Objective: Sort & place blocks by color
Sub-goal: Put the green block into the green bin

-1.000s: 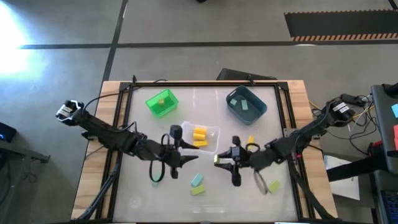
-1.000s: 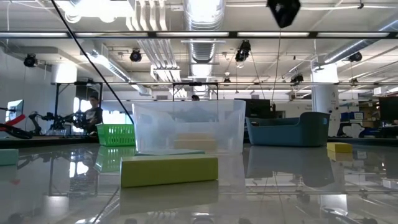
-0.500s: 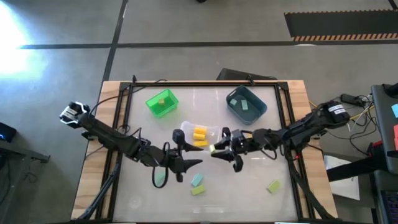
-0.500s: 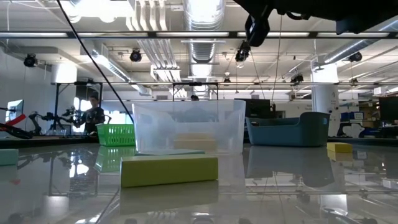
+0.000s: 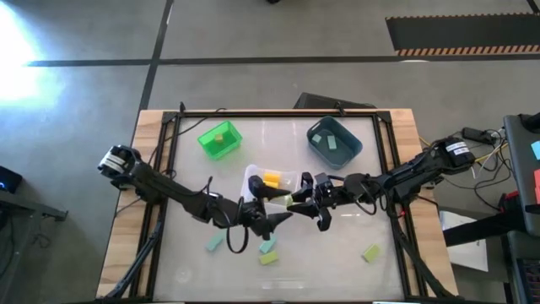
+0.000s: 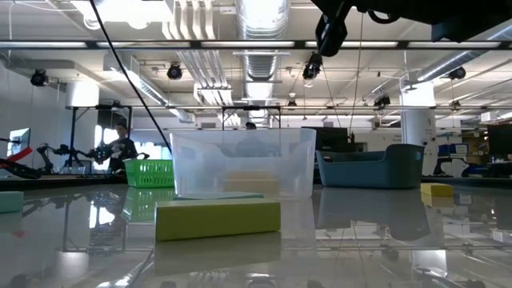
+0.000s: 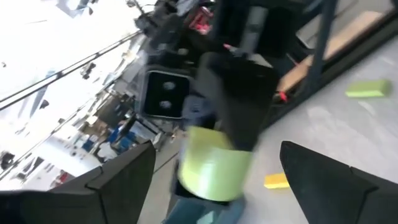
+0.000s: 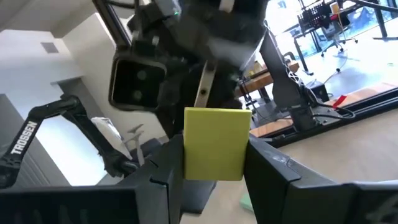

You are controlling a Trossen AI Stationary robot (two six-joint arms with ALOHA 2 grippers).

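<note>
My right gripper is shut on a yellow-green block, above the table beside the clear bin. My left gripper faces it, open. Its two fingers stand wide on either side of that block without touching it. Loose on the table lie two teal blocks and two light green blocks. Yellow blocks lie in the clear bin. My right gripper pinches the yellow-green block by two opposite sides between its two fingers. The fingers come level from the table's right. One end of the block sticks out past the fingertips, level and lifted clear of the table.
A bright green bin with one block stands far left. A dark blue-grey bin with teal blocks stands far right. In the low view a light green block lies in front of the clear bin, and a yellow block lies at the right.
My right gripper carried the yellow-green block up and toward the far edge, beside the clear bin, then held still. My left gripper moved toward the table's right, up to the right gripper, and spread its fingers wider.
</note>
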